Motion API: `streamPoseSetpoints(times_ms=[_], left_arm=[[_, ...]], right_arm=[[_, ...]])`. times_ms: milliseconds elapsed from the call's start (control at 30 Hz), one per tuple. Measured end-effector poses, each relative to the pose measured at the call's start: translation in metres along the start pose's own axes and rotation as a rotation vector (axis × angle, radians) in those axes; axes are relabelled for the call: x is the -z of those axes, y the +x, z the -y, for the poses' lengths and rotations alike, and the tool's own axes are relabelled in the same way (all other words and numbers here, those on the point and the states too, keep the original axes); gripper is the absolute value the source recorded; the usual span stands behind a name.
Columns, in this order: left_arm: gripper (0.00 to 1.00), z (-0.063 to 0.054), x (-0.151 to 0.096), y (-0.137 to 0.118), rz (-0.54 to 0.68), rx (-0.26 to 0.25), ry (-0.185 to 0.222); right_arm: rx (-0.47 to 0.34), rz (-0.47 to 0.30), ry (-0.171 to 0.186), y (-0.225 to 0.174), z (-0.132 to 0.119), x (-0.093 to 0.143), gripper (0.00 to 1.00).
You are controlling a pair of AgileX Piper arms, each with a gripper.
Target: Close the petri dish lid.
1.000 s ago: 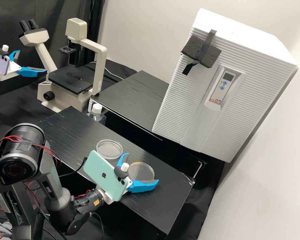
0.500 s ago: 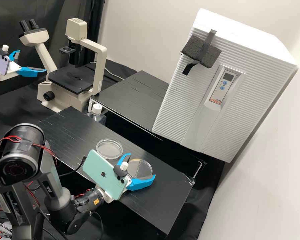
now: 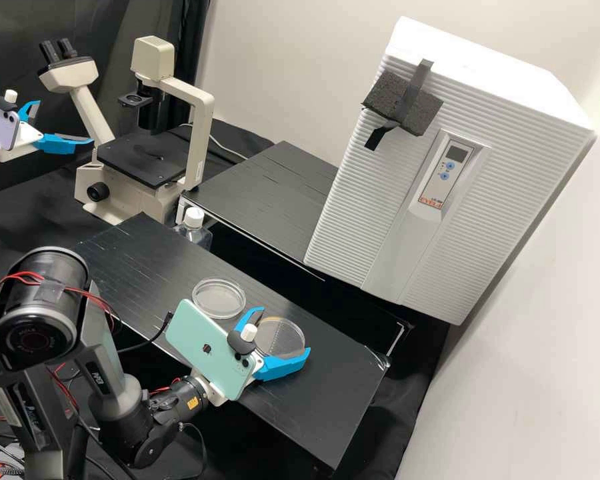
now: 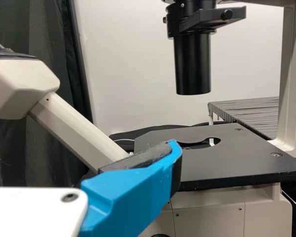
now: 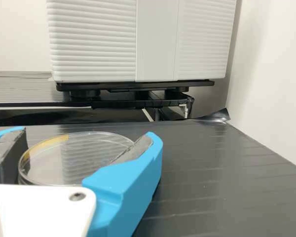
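Petri dish half (image 5: 76,160): judged light, slippery, brittle; rim (image 5: 89,132) best held gently.
Right hand (image 3: 283,331): clasped around it.
Left hand (image 3: 63,123): released.

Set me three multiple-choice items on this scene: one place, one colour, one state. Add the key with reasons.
1. Where is the yellow-marked petri dish part?
A) Microscope stage
B) Between the right end effector's fingers
C) Atop the incubator

2. What colour is the bottle cap?
A) White
B) Red
C) Green

3. How is the left end effector?
A) Shut
B) Open

Key:
1 B: blue fingers flank it in the right wrist view.
2 A: the high view shows white.
3 B: its fingertips stand apart.
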Motion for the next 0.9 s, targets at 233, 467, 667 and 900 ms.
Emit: streamPoseSetpoints(times_ms=[233, 467, 667, 900], left_arm=[[1.00, 0.000, 0.000, 0.000, 0.000, 0.000, 0.000], [1.00, 0.000, 0.000, 0.000, 0.000, 0.000, 0.000], [1.00, 0.000, 0.000, 0.000, 0.000, 0.000, 0.000], [1.00, 0.000, 0.000, 0.000, 0.000, 0.000, 0.000]], right_arm=[[0.000, 0.000, 0.000, 0.000, 0.000, 0.000, 0.00], [-0.029, -0.029, 0.040, -0.003, -0.005, 0.009, 0.00], [-0.035, -0.080, 0.053, -0.007, -0.007, 0.024, 0.00], [-0.036, -0.200, 0.012, -0.012, -0.006, 0.048, 0.00]])
